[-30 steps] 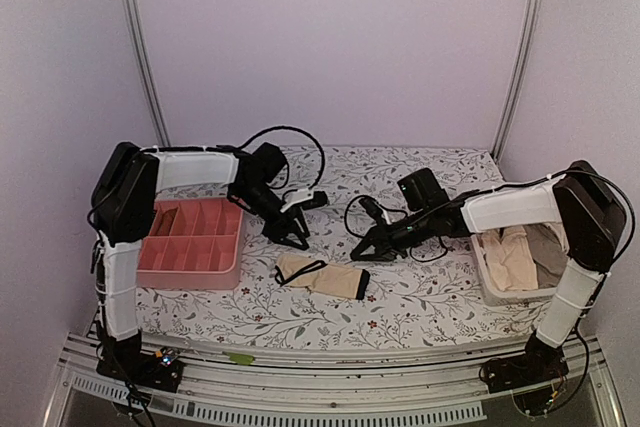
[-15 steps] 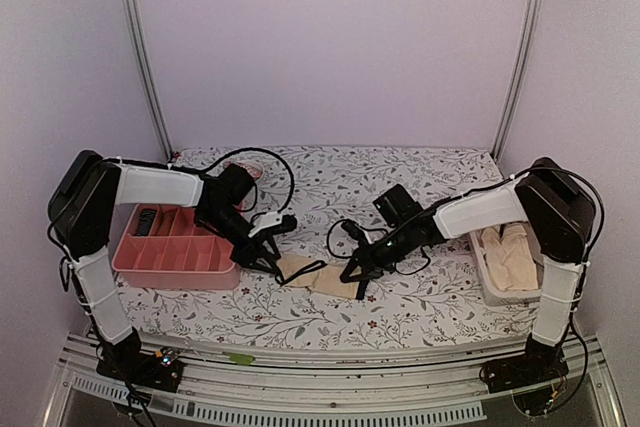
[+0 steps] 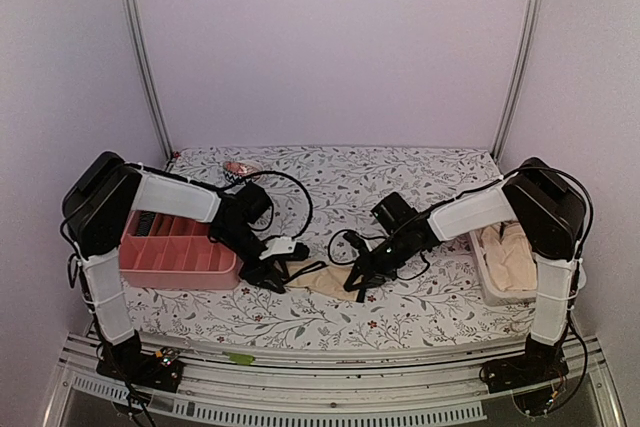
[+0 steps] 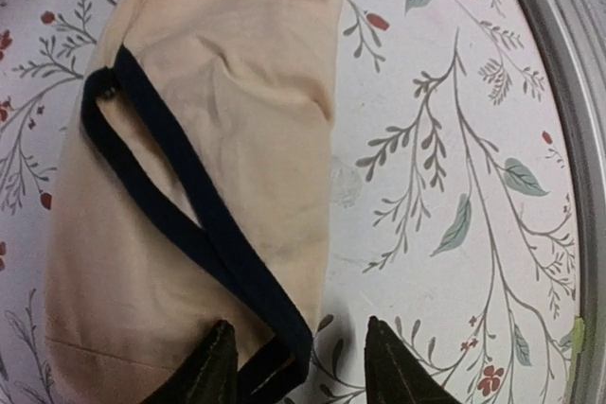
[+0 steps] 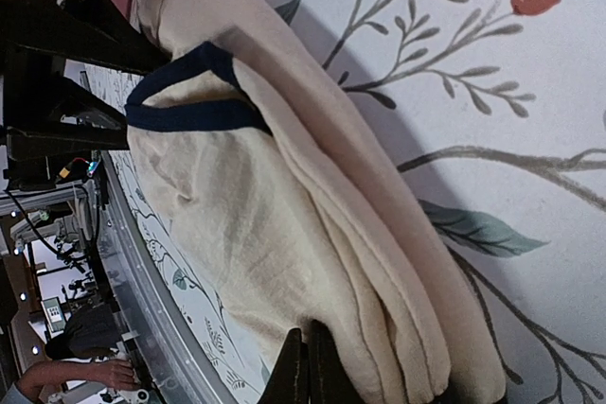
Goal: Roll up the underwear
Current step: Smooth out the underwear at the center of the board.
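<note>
Lying flat on the floral tablecloth [image 3: 420, 312] near the front middle of the table, a beige pair of underwear [image 3: 322, 283] with black trim stretches between the two grippers. The left gripper [image 3: 272, 274] sits low at the garment's left end with its fingers spread and the black trim between them. The right gripper [image 3: 358, 285] has its fingers pressed together at the folded right end, though whether they catch any cloth cannot be told. More cream garments [image 3: 512, 252] fill a white bin [image 3: 481, 273] at the right, opposite a pink tray [image 3: 150, 259].
</note>
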Robot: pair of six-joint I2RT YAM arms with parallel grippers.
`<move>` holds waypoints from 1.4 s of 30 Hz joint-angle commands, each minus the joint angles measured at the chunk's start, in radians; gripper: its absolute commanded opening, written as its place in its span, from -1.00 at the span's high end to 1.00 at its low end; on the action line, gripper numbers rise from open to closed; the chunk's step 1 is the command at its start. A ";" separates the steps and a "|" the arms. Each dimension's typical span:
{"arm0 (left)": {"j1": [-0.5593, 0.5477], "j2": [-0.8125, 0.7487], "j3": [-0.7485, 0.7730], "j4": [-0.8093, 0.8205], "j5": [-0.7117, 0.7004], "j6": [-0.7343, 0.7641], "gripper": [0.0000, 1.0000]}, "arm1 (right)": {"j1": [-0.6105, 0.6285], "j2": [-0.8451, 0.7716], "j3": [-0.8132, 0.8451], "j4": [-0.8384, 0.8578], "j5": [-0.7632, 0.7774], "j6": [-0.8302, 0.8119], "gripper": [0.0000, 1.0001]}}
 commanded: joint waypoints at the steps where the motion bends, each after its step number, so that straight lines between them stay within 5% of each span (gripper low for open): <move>1: 0.004 0.042 0.002 -0.026 -0.060 0.031 0.24 | -0.009 0.008 -0.014 -0.083 0.064 -0.019 0.96; 7: 0.053 0.040 0.061 -0.133 -0.041 0.048 1.00 | -0.010 -0.011 -0.032 -0.133 0.088 -0.065 0.99; 13: 0.076 0.145 0.177 -0.306 -0.037 0.088 1.00 | -0.010 -0.029 -0.009 -0.177 0.073 -0.132 0.97; 24: 0.102 -0.032 0.232 -0.163 -0.063 -0.179 0.03 | -0.021 -0.233 0.100 -0.206 0.029 -0.125 0.24; 28: 0.118 -0.164 0.305 -0.099 -0.131 -0.289 -0.44 | -0.059 -0.352 0.100 -0.179 0.153 -0.144 0.00; 29: 0.120 -0.185 0.331 -0.102 -0.150 -0.305 -0.81 | -0.068 -0.383 0.100 -0.160 0.191 -0.164 -0.10; 30: 0.120 -0.204 0.353 -0.105 -0.163 -0.319 -0.90 | -0.082 -0.409 0.100 -0.140 0.214 -0.177 -0.17; 32: 0.122 -0.253 0.365 -0.074 -0.187 -0.364 -0.92 | -0.106 -0.452 0.098 -0.095 0.248 -0.207 -0.41; 34: 0.122 -0.294 0.324 0.016 -0.293 -0.467 -0.92 | -0.119 -0.488 0.077 -0.031 0.285 -0.207 -0.97; 36: 0.121 -0.289 0.287 0.016 -0.309 -0.456 -0.92 | -0.149 -0.501 0.042 0.057 0.276 -0.191 -0.98; 38: 0.109 -0.211 0.346 -0.169 -0.218 -0.334 -0.92 | -0.190 -0.468 0.053 0.087 0.177 -0.161 -0.98; 40: 0.101 -0.129 0.391 -0.347 -0.120 -0.315 -0.92 | -0.206 -0.400 0.096 0.010 0.082 -0.183 -0.98; 42: 0.087 -0.120 0.321 -0.319 -0.081 -0.353 -0.92 | -0.206 -0.322 0.174 -0.111 0.031 -0.240 -0.93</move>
